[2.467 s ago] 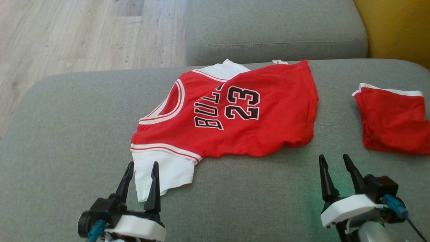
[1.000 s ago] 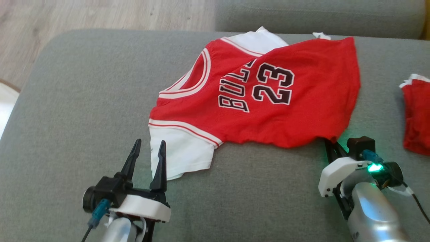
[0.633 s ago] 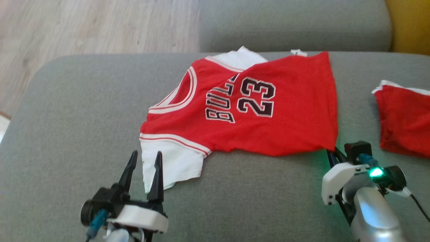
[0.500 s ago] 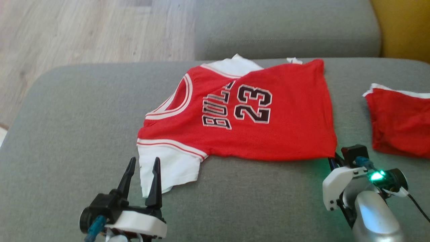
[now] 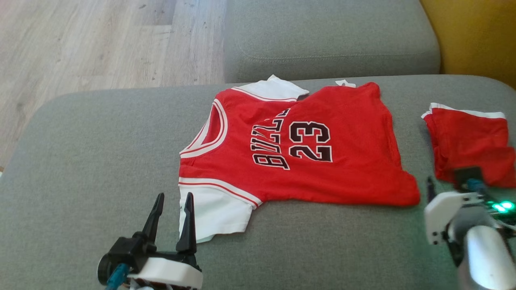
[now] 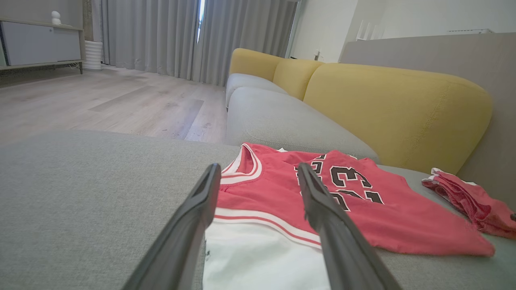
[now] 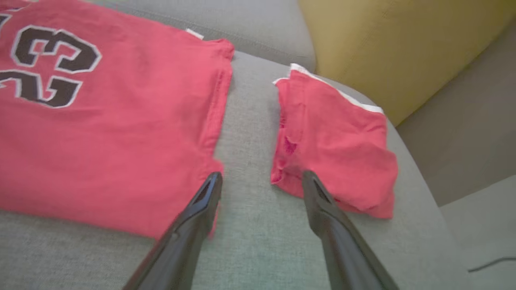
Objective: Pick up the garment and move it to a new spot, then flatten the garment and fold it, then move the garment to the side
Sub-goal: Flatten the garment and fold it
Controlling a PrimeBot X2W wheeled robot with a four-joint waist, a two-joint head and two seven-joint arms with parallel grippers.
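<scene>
**Both grippers wide open, jersey flat on the cushion**

Your left gripper (image 5: 174,196) has its fingers spread wide and empty, straddling the edge of the white sleeve (image 5: 213,213). The right gripper (image 7: 262,174) is gaping too and grips nothing. One of its fingers sits right at the hem corner of the red jersey (image 5: 322,161), can't tell if it touches. The jersey lies spread on the grey cushion (image 5: 100,141), with the red shorts (image 5: 467,141) just beside it.

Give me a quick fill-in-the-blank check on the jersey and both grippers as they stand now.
The jersey bears the number ____. The left gripper points at its ____ sleeve. The right gripper, beside the jersey, has its jaws ____ and holds nothing.
Missing words: 23; white; open.
</scene>
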